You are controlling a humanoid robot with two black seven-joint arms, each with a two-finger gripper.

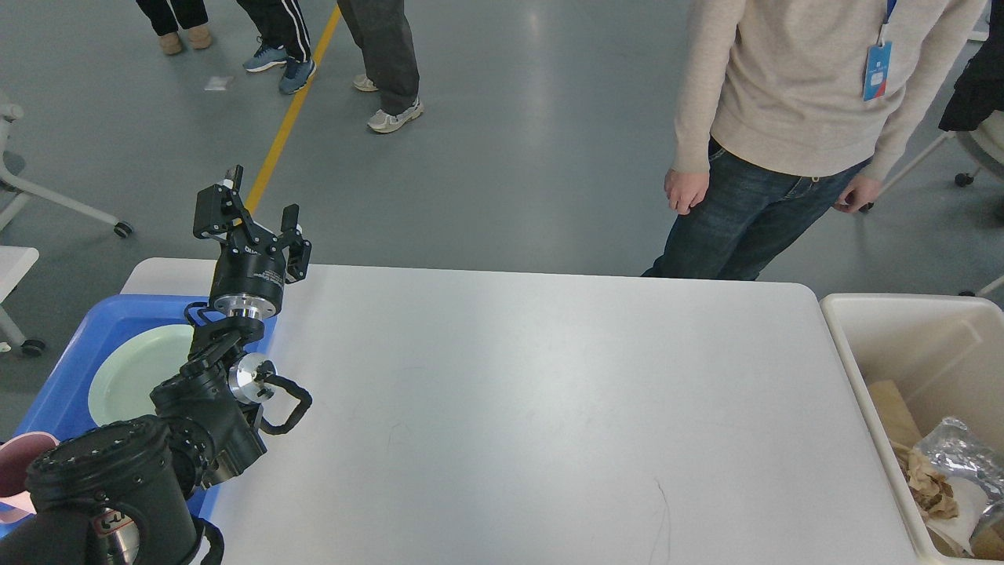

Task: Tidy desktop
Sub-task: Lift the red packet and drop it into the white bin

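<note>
Left gripper (252, 205): head view; it is pointing up toward 12 o'clock at the table's far left corner, its two fingers standing wide apart and holding nothing.
Left arm (200, 408): it is rising from the lower left edge and crossing over the tray.
Right gripper: it is not showing in this view.
Desktop (533, 408): it is filling the middle of the view, a white top with rounded corners; faint scuffs and a thin dark line are showing toward 6 o'clock.
Tray (59, 392): blue, it is sitting at 9 o'clock, overlapping the desktop's left edge.
Plate (129, 377): pale green, it is lying inside the tray, partly hidden by the arm.
Cup (20, 471): pink, it is peeking in at the lower left edge of the tray.
Bin (855, 345): white, it is standing just beside the desktop at 3 o'clock, holding brown paper (929, 479) and crumpled foil (961, 451).
Person (792, 118): in a beige sweater and jeans, standing past the far edge toward 1 o'clock.
</note>
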